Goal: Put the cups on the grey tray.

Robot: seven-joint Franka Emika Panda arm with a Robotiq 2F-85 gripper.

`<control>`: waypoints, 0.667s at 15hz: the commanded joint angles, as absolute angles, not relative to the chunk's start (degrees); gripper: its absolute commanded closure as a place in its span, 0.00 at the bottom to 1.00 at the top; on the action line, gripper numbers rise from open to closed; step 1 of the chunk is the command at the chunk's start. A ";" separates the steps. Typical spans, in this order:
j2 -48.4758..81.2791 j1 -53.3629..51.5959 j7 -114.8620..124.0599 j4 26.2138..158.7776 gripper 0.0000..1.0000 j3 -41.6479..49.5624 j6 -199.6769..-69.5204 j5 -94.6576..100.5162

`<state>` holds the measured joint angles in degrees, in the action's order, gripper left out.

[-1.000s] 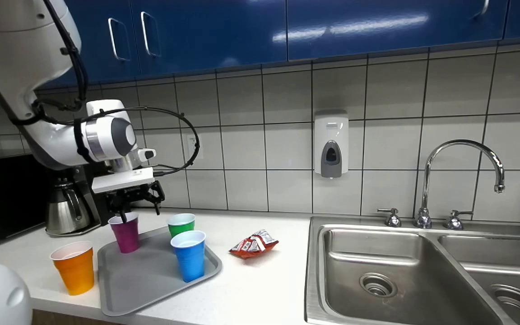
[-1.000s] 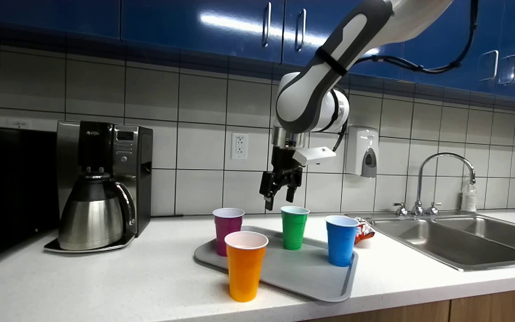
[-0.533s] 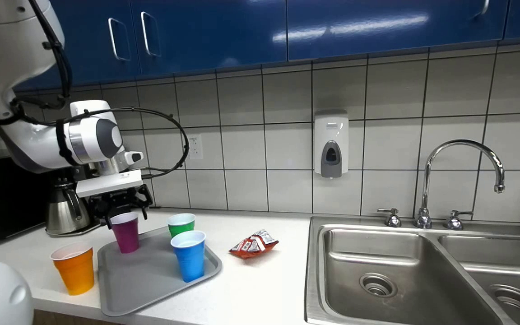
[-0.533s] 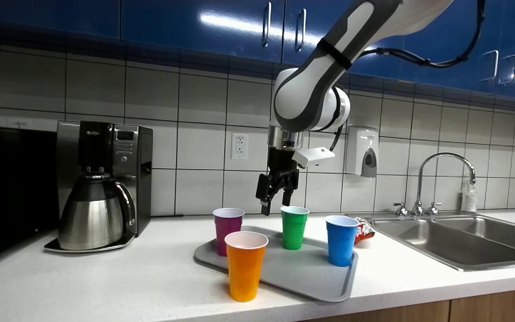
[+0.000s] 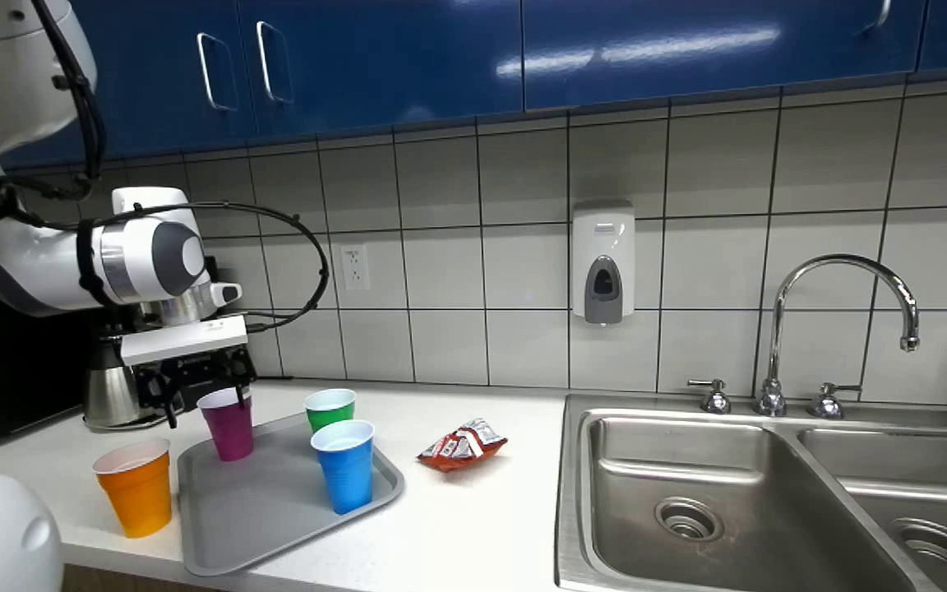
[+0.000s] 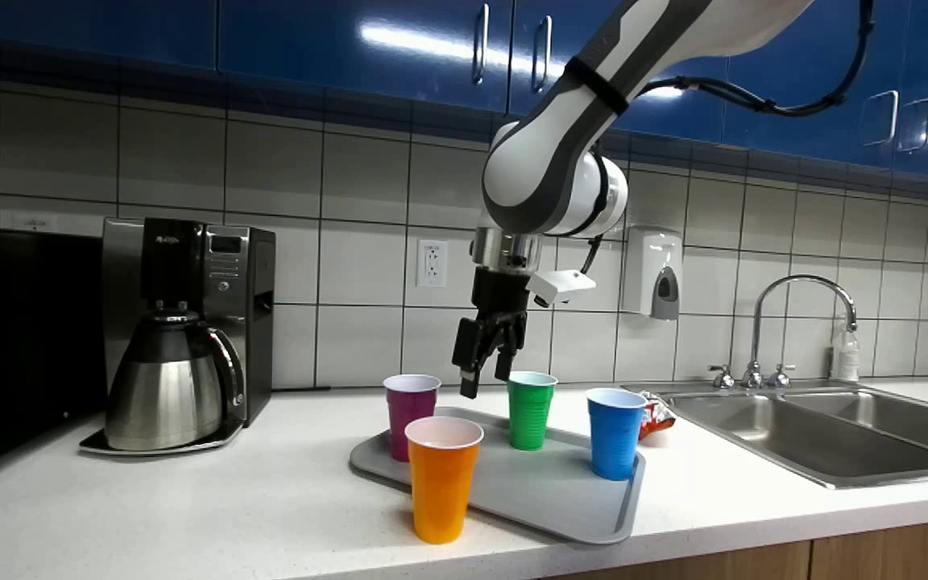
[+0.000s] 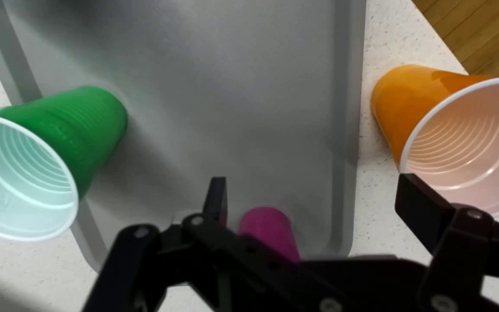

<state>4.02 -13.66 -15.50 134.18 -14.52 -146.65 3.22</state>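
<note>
The purple cup (image 5: 228,429), green cup (image 6: 530,412) and blue cup (image 6: 615,435) stand upright on the grey tray (image 5: 251,530). The orange cup (image 6: 441,483) stands upright on the counter just beside the tray's edge. My gripper (image 6: 486,383) is open and empty, above the back of the tray; in an exterior view (image 5: 206,409) a finger overlaps the purple cup's rim. In the wrist view, the open fingers (image 7: 314,188) span the tray's edge, with the orange cup (image 7: 394,104) right, the green cup (image 7: 82,125) left and the purple cup (image 7: 269,229) partly hidden. The blue cup is outside that view.
A steel coffee pot (image 6: 166,395) stands in a coffee maker (image 6: 258,322) behind the tray. A red snack bag (image 5: 463,446) lies on the counter between tray and sink (image 5: 572,493). A tiled wall is behind, with blue cabinets (image 5: 391,66) overhead.
My open gripper has moved left in both exterior views and slightly down over the last half second. The cups and tray have not moved.
</note>
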 commanded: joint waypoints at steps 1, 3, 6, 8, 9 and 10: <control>3.74 -13.84 -20.10 134.68 0.00 -15.49 -145.57 1.16; 4.26 -13.90 -21.22 134.51 0.00 -15.80 -145.48 0.93; 4.86 -13.94 -22.40 134.22 0.00 -16.10 -145.32 1.05; 5.11 -13.94 -22.80 134.10 0.00 -16.31 -145.40 1.17; 5.18 -13.94 -23.07 134.10 0.00 -16.41 -145.48 1.16; 5.15 -13.94 -23.56 134.05 0.00 -16.54 -145.37 0.92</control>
<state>5.44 -14.05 -20.91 134.53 -15.94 -146.58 2.21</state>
